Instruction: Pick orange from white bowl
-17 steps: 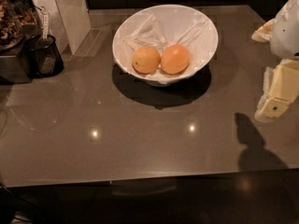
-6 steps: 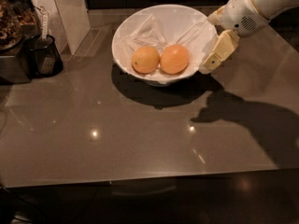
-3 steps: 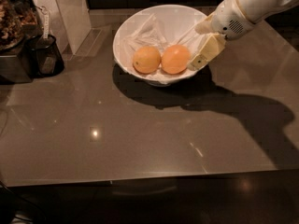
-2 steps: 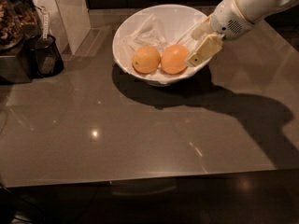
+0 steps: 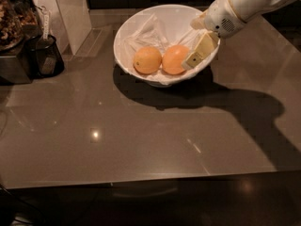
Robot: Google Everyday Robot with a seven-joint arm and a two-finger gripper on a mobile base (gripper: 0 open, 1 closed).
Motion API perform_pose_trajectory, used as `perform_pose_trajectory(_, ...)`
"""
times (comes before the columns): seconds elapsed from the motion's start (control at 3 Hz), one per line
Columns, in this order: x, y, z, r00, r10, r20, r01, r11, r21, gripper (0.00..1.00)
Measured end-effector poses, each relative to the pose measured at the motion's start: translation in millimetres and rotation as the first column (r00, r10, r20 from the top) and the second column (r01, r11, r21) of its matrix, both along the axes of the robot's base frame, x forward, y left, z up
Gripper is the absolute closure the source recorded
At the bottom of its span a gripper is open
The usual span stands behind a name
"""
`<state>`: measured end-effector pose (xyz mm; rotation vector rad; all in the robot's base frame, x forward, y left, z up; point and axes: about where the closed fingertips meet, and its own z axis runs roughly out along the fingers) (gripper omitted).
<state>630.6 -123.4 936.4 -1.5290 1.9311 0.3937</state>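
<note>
Hand [image 5: 194, 59] at the right rim of the bowl [image 5: 169, 15].
It hangs just right of the orange [image 5: 175, 59]; it is wide open.

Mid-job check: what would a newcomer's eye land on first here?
The wide white paper-lined bowl at the back of the glossy grey table, holding two round fruits side by side: a paler yellow-orange fruit on the left and a deeper reddish orange on the right. Next, the robot's cream tool, poised over the bowl's right rim, close beside the reddish orange.
</note>
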Motion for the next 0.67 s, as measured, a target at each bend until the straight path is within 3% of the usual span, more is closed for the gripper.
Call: perform_pose_trajectory(0.67, 33.4, 26.4, -5.8, 0.9983, 0.056, 0.015, -0.056, 0.998, 0.021, 0.09)
